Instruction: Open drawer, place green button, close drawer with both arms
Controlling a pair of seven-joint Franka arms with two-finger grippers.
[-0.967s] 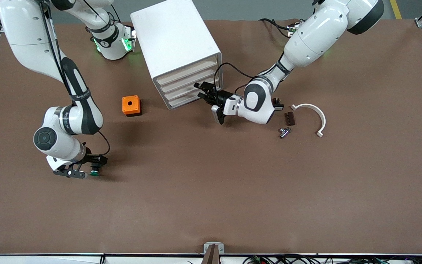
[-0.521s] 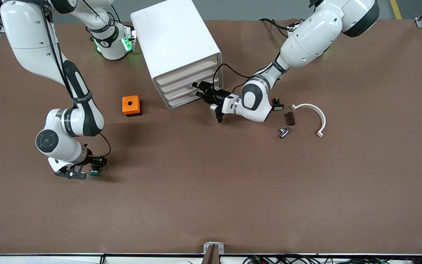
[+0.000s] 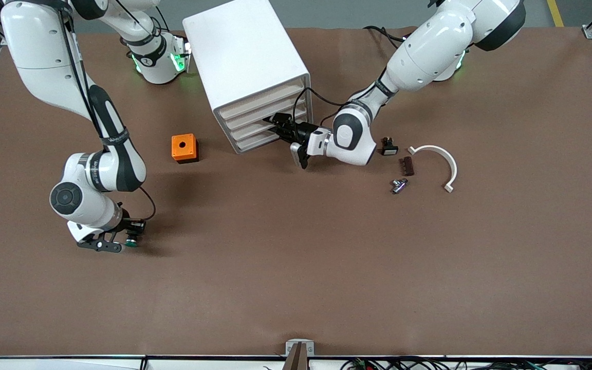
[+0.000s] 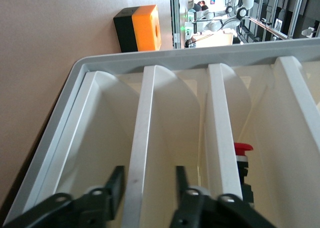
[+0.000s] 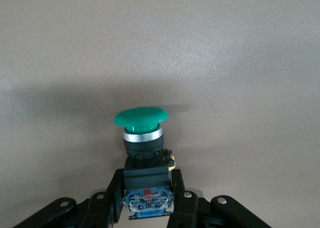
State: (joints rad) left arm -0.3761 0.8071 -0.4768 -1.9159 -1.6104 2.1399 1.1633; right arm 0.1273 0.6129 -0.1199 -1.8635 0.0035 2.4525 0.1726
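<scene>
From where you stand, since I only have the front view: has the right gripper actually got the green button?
Observer: Yes. The right gripper is shut on the button by its dark body, with the green cap pointing away from the fingers.
Operator: And the left gripper at the cabinet?
Observer: It has one finger on each side of a drawer front lip, with a gap showing on one side.
Operator: Anything inside?
Observer: A red-capped button sits in the neighbouring drawer.
</scene>
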